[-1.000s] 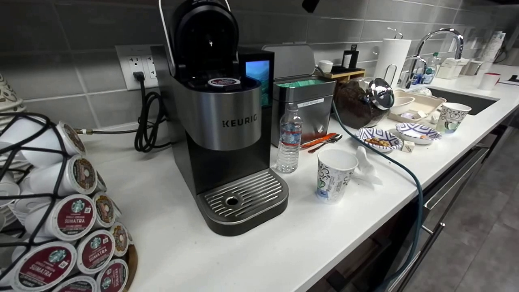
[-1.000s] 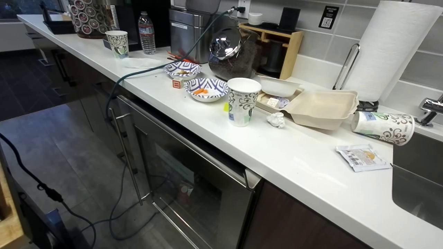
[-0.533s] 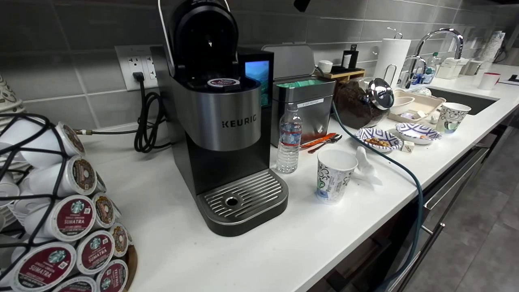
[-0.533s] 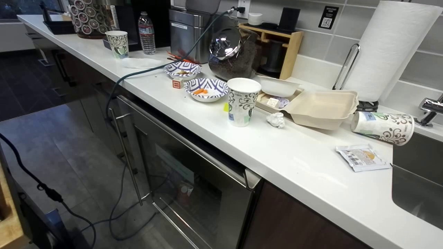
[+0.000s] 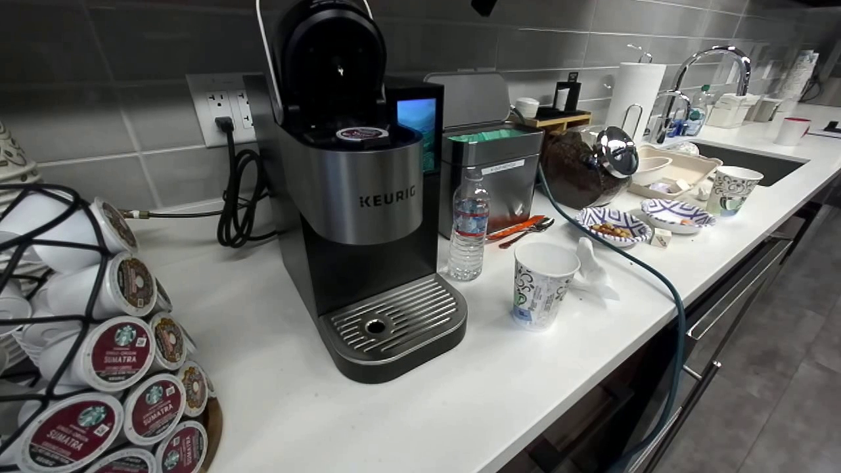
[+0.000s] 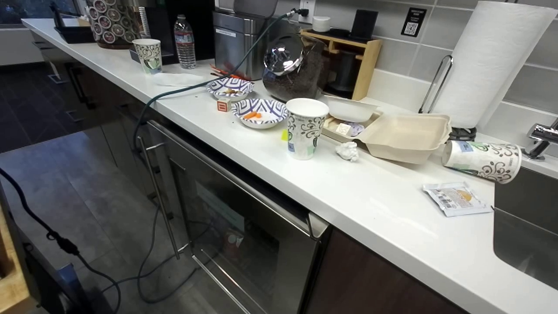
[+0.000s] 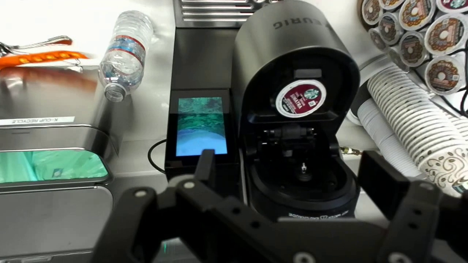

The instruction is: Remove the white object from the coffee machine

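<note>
Leftmost in an exterior view, a wire-caged stack of coffee pods (image 5: 121,351) stands on the white surface (image 5: 276,401); a wall outlet (image 5: 223,102) follows, farther back. Next comes the coffee machine (image 5: 368,197), its black lid (image 5: 330,56) swung up and its blue screen (image 5: 417,128) lit, with the ribbed drip tray (image 5: 394,315) at its foot. The white-rimmed pod (image 5: 362,133), its dark red label facing up, rests inside the machine's opened top. In the wrist view the pincer (image 7: 292,171) has its two jaws spread wide; the raised lid shows between them there, and the pod shows beyond their tips, apart from both.

Just right of the machine a clear water bottle (image 5: 468,226) stands upright, and behind it a metal bin (image 5: 516,187) has its cover (image 5: 474,100) up, a green liner (image 5: 489,136) showing. An orange strip (image 7: 44,57) and a fork (image 5: 527,234) lie just in front of the bin. Nearer the edge, a patterned paper cup (image 5: 542,292) stands upright beside a white napkin (image 5: 594,272). Further right come a glass jar (image 5: 571,167) with dark contents and, beyond it, a paper towel roll (image 5: 632,95); then two blue-and-white bowls (image 5: 601,213), the left one holding small brown pieces (image 5: 611,230). A blue-green cable (image 5: 681,335) runs past that bowl and drops over the edge. Last come a second upright cup (image 5: 732,194) and the sink (image 5: 778,164).
</note>
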`<state>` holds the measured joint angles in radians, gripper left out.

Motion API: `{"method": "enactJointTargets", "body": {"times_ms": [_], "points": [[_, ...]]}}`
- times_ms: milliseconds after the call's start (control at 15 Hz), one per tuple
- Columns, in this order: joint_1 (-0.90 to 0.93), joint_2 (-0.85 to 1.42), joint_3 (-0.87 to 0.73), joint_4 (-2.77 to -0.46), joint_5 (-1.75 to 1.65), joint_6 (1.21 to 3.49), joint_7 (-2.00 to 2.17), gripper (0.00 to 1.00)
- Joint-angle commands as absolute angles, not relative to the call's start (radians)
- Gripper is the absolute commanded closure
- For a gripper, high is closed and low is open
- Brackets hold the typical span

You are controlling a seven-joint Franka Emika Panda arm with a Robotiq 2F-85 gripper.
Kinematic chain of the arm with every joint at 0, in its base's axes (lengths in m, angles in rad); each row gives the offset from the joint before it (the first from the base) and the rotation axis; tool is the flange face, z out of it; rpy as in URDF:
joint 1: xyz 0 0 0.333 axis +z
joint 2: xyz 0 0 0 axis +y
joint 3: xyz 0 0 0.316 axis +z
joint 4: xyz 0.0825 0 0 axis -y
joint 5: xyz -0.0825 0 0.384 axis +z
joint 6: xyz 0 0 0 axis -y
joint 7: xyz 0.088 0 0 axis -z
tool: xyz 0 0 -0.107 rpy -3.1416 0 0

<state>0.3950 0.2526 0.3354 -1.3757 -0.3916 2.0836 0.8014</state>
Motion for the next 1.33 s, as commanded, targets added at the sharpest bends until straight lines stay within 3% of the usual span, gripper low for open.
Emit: {"method": "enactJointTargets", "body": {"times_ms": [0, 600, 1267], "points": [[0.474, 0.324, 0.298, -1.284, -0.399, 2.062, 0.808, 0.0], [0.582, 0.489, 0.222, -1.111, -0.36, 1.954, 0.841, 0.0], [0.567, 0.568, 0.233, -1.061, -0.412, 1.968, 0.789, 0.0]]}}
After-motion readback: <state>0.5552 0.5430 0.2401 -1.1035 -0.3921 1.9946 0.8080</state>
